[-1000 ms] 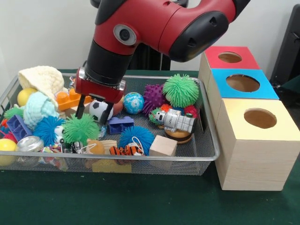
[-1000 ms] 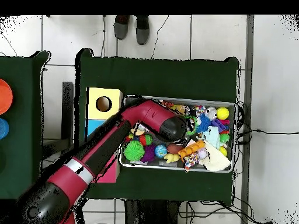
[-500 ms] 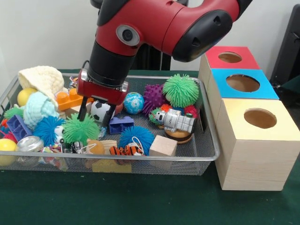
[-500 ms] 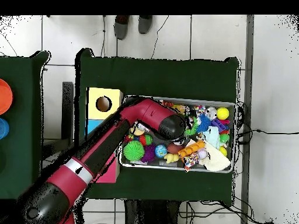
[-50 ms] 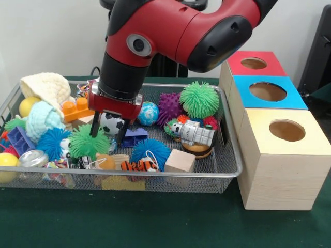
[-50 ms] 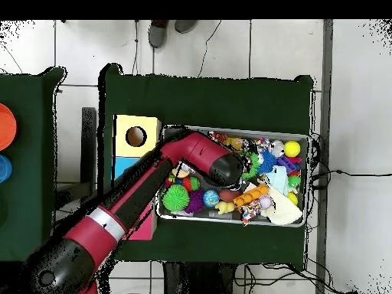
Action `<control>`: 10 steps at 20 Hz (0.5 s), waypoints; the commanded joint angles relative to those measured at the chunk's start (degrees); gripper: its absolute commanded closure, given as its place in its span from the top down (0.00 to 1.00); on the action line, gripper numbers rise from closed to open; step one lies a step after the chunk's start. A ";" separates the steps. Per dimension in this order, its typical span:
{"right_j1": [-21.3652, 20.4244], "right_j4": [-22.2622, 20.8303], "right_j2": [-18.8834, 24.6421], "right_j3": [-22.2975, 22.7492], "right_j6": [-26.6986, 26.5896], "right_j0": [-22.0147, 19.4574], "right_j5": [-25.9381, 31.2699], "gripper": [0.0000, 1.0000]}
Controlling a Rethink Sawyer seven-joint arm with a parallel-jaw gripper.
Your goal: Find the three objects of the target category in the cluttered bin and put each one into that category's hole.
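Observation:
My gripper [image 5: 108, 133] hangs low in the wire bin [image 5: 155, 174], open, with one finger on each side of a small black-and-white soccer ball [image 5: 110, 123]. A green spiky ball [image 5: 87, 142] lies just in front of the left finger and a purple toy brick [image 5: 133, 137] beside the right one. A globe ball [image 5: 147, 113] and a purple spiky ball [image 5: 169, 106] sit to the right. In the overhead view the arm's wrist [image 6: 218, 164] hides the gripper and the ball.
Three boxes with round holes stand right of the bin: red [image 5: 253, 63], blue [image 5: 268, 91], yellow [image 5: 287, 130]. The bin also holds a large green spiky ball [image 5: 199, 99], an astronaut figure [image 5: 192, 133], a wooden cube [image 5: 179, 160], an orange brick [image 5: 76, 108] and knit pieces [image 5: 46, 87].
The gripper has sunk lower and shifted slightly right, so its fingers now reach down beside the soccer ball. The toys have not visibly moved.

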 commanded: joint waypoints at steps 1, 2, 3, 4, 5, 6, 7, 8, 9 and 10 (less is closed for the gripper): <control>1.94 5.45 10.71 0.88 -1.70 -2.16 2.27 1.00; 2.19 5.53 10.76 1.06 -0.98 -2.24 2.05 1.00; 2.47 5.60 10.83 1.30 -0.11 -2.25 1.68 1.00; 2.75 5.62 10.84 1.51 0.76 -2.28 1.36 1.00; 2.87 5.86 11.10 1.81 1.04 -2.35 1.28 1.00; 3.21 5.82 11.08 2.04 2.05 -2.32 0.87 1.00; 3.45 5.80 11.17 2.28 2.78 -2.29 0.43 1.00; 3.64 5.64 11.19 2.39 3.51 -2.27 -0.07 1.00; 3.76 5.55 11.28 2.58 3.87 -2.23 -0.33 1.00; 3.95 5.26 11.18 2.53 4.46 -2.24 -0.77 1.00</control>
